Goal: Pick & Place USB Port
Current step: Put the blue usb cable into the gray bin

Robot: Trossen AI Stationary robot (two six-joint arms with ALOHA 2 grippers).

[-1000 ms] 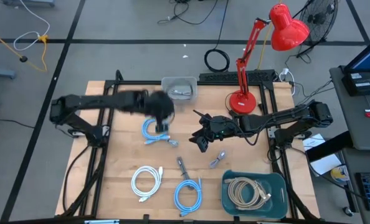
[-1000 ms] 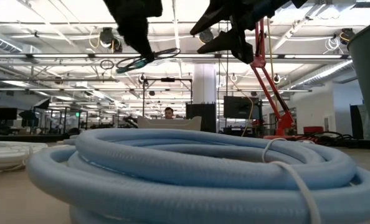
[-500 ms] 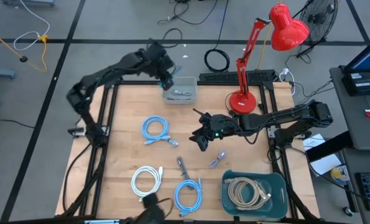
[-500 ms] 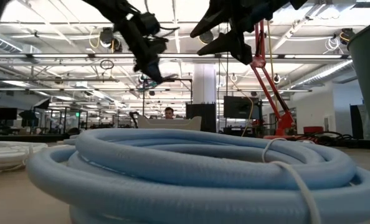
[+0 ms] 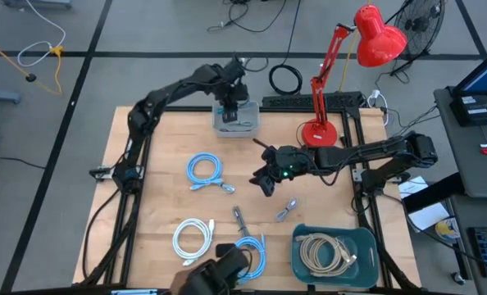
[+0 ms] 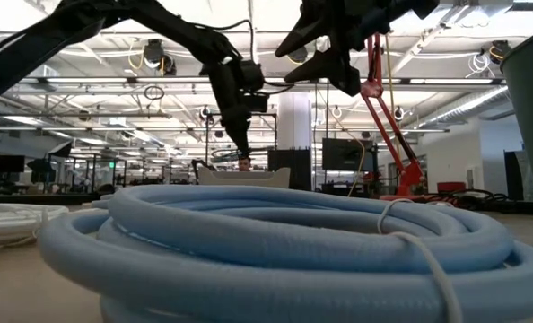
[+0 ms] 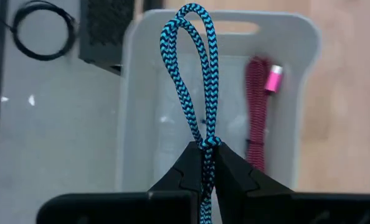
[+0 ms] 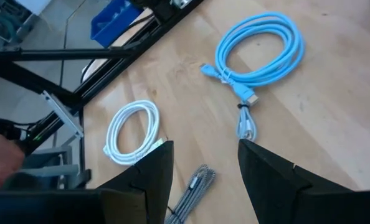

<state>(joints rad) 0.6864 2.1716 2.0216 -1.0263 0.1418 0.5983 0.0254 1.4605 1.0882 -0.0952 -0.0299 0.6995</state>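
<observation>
Since a second ago the left arm has swung from the middle of the bench to its far edge. The left end effector (image 7: 203, 163) now hangs over the pale grey plastic bin (image 5: 236, 120), clenched on a blue-and-black braided USB cable (image 7: 191, 74). The cable's loop is pinched just at its knot, so the length dangles clear and should drop straight into the bin on release. A red braided cable with a pink plug (image 7: 258, 106) already lies inside, to one side; it leaves room.

The right end effector (image 5: 266, 182) waits mid-bench, jaws apart and empty, above the wooden bench (image 5: 145, 197). Nearby lie a light blue coiled cable (image 5: 204, 171), a white coiled cable (image 5: 193, 238) and a grey braided cable (image 8: 190, 195). The red desk lamp (image 5: 329, 82) stands beside the bin, outside the drop path.
</observation>
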